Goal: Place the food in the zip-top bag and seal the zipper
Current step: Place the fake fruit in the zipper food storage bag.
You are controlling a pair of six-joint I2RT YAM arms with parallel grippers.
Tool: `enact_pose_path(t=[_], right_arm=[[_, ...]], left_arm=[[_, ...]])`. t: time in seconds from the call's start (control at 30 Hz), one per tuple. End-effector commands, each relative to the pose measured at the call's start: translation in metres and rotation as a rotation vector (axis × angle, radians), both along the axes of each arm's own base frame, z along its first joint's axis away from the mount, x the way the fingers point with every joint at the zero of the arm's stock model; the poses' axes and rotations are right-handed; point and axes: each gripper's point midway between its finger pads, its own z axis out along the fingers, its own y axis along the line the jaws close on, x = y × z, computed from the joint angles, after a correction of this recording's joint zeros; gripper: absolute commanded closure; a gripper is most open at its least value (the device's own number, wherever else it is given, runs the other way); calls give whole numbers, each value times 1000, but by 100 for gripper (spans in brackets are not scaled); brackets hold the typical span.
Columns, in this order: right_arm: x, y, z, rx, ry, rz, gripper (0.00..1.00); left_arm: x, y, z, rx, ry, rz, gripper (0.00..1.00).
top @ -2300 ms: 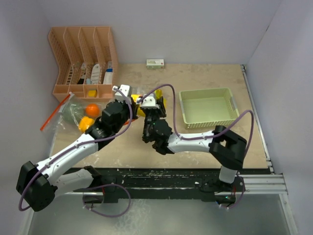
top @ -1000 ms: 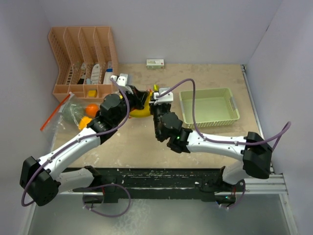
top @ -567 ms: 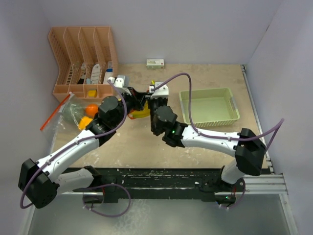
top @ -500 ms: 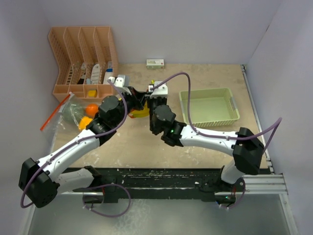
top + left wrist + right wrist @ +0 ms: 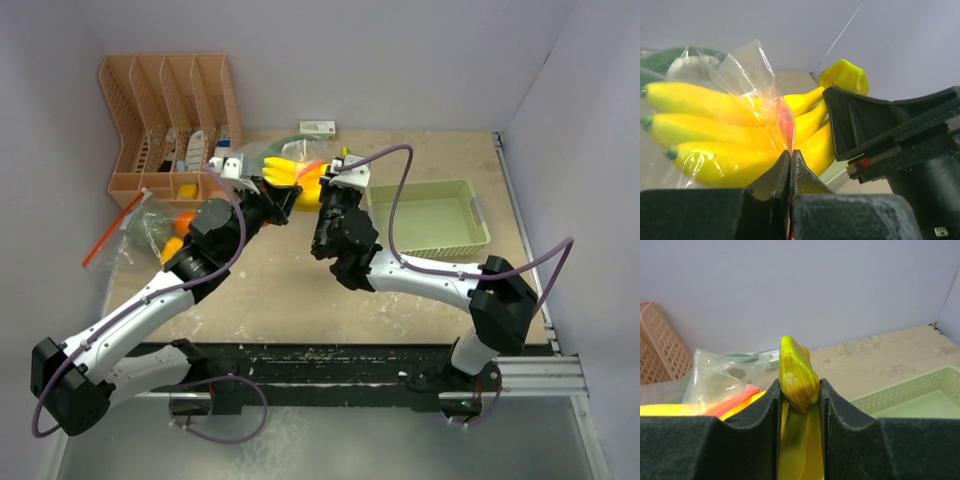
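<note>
A bunch of yellow bananas (image 5: 290,175) hangs lifted over the table's back middle, its tips inside a clear zip-top bag (image 5: 280,150) with a red zipper strip. My left gripper (image 5: 268,195) is shut on the bag's red-edged rim (image 5: 785,125), just below the bananas (image 5: 730,135). A white bulb (image 5: 692,67) shows behind the plastic. My right gripper (image 5: 335,180) is shut on the bunch's yellow-green stem (image 5: 797,372), right of the bag's mouth. On the table's left side lies another clear bag (image 5: 135,235) with an orange (image 5: 185,222) and green pieces.
A pale green tray (image 5: 425,185) sits right of the grippers, and its rim (image 5: 910,390) shows in the right wrist view. A peach slotted organizer (image 5: 165,110) stands at the back left. A small white box (image 5: 318,127) lies by the back wall.
Both grippers have risen and moved toward the back wall, carrying the bananas and the bag up off the table. The bunch now lies higher, with plastic around its tips.
</note>
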Motion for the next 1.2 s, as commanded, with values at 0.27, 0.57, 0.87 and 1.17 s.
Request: enact_pose_path(t=[0.27,0.57,0.87,1.17], right_arm=[[2,6,27,193,-42,30,100],[-25,52,32,310,-23,303,100],[-23,11,36,325,-91,155,100],[-42,-30,15,147,12,118,100]], left_arm=[[6,-27,-25,-61,69,-75,100],[27,-46,-27,-54,50,-83,100],[2,-31,-3,-146,66,-100,100],[-21,-21,-44,-218,199,-114,100]])
